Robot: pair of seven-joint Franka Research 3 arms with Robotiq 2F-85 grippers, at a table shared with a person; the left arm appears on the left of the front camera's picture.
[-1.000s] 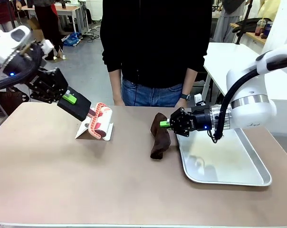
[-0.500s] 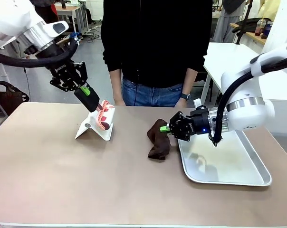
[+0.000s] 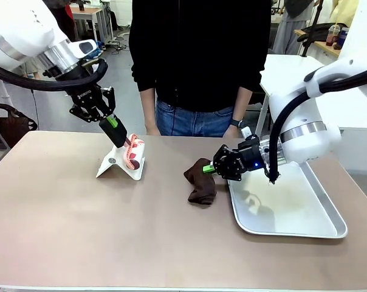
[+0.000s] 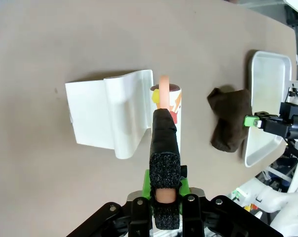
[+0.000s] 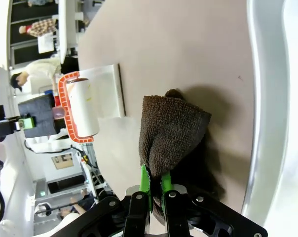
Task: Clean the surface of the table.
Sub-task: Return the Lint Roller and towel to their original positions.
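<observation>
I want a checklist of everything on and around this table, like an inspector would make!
Surface: brown table, no crumbs or spills to be seen.
Job's things: dark brown cloth crumpled on the table beside the metal tray; lint roller held at its white stand.
Clutter: nothing seen.
Grippers: left gripper jaws shut on the lint roller's pink handle; right gripper jaws shut on the cloth.
Cables: black hoses along both arms.
Surroundings: a person in a black top stands at the far edge; white tables behind.
</observation>
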